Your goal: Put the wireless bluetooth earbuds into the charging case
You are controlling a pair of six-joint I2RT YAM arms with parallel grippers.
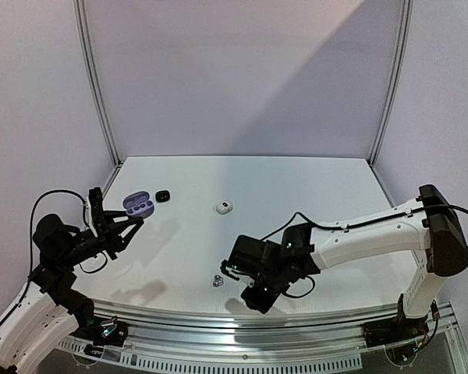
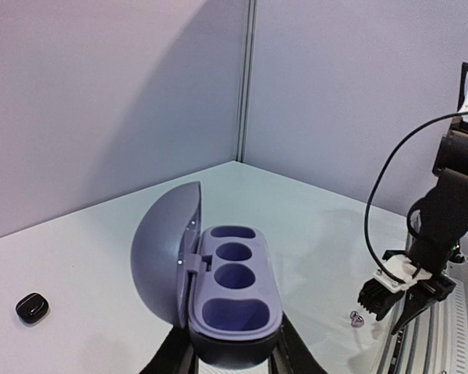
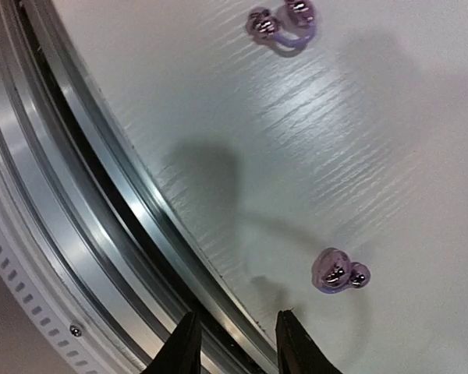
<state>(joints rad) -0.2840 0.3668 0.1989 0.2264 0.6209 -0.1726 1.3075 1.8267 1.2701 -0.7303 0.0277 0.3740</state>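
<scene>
A grey-purple charging case (image 2: 235, 290) stands open, its lid (image 2: 165, 251) swung left and its wells empty. My left gripper (image 2: 232, 360) is shut on the case's dark base, holding it above the table at the left (image 1: 136, 204). Two shiny silvery-purple earbuds lie loose on the table: one (image 3: 339, 273) just right of my right gripper (image 3: 235, 344), the other (image 3: 285, 17) farther off. The right gripper's jaws stand apart with nothing between them, low over the table's near edge (image 1: 232, 274). From above, only one earbud shows, as a small spot beside it.
A small black case (image 1: 162, 195) and a white case (image 1: 223, 207) lie toward the back of the table. A metal rail (image 3: 101, 195) runs along the near edge, right under the right fingers. The right arm's cable (image 2: 382, 195) loops above the table.
</scene>
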